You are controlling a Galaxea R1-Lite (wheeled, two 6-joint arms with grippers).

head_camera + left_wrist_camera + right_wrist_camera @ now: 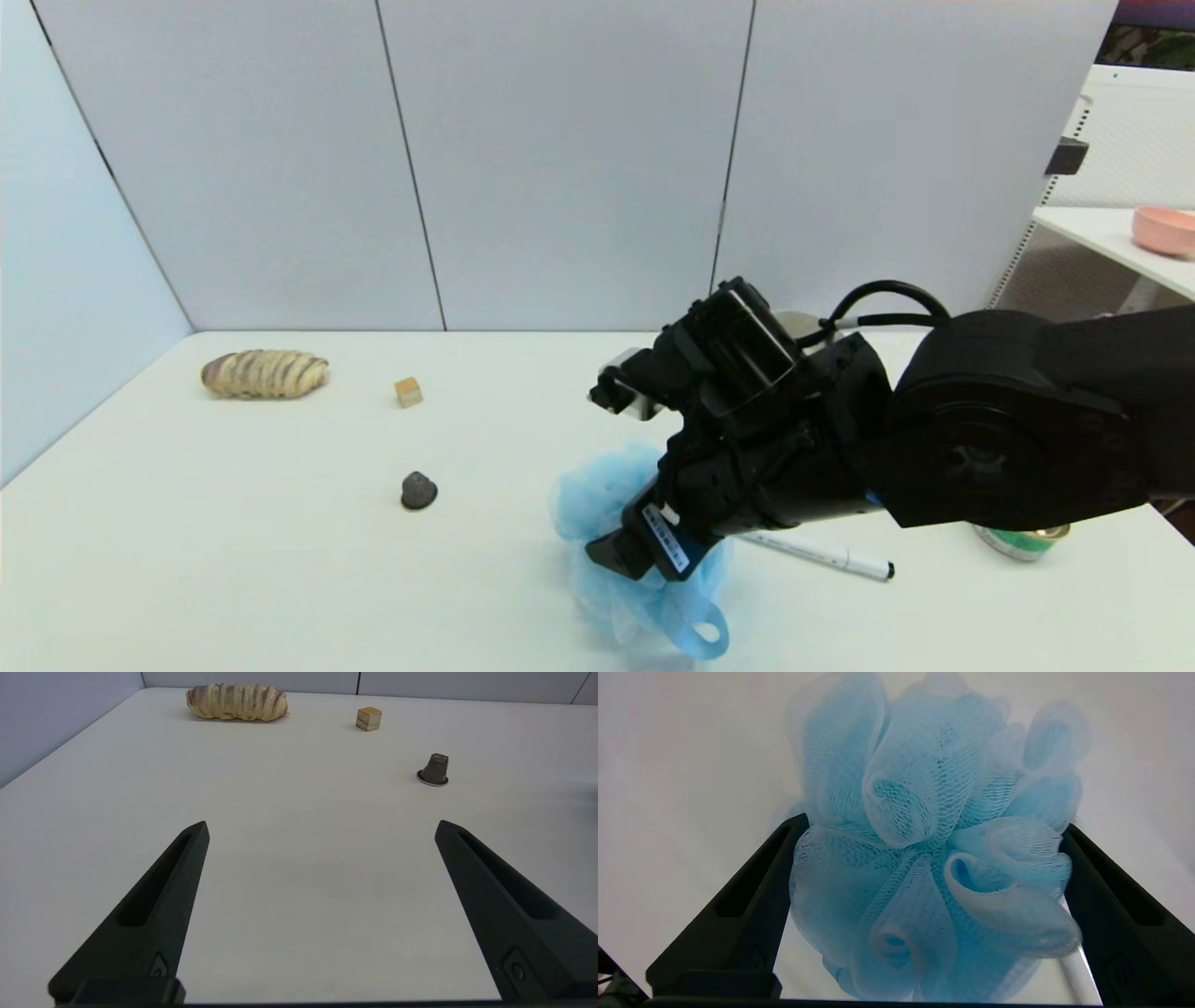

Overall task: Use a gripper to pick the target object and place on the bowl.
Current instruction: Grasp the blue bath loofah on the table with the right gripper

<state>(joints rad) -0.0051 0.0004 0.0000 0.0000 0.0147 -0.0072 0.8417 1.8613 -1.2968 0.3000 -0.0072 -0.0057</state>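
The light-blue mesh bath pouf [597, 504] lies on the white table at the front centre, its blue ribbon loop [705, 639] toward the front edge. My right gripper [635, 546] is lowered onto it. In the right wrist view the pouf [924, 858] fills the gap between the two spread fingers [752, 896], and the gripper [934, 823] is open around it. The off-white bowl is almost hidden behind my right wrist; only a beige sliver [801, 325] shows. My left gripper [322, 828] is open and empty over bare table, out of the head view.
A striped loaf-shaped object [264, 373], a small wooden cube [408, 391] and a dark capsule [418, 490] lie to the left. A white pen [822, 555] and a green tin [1022, 539] lie under my right arm. A pink bowl [1164, 231] sits on a side table.
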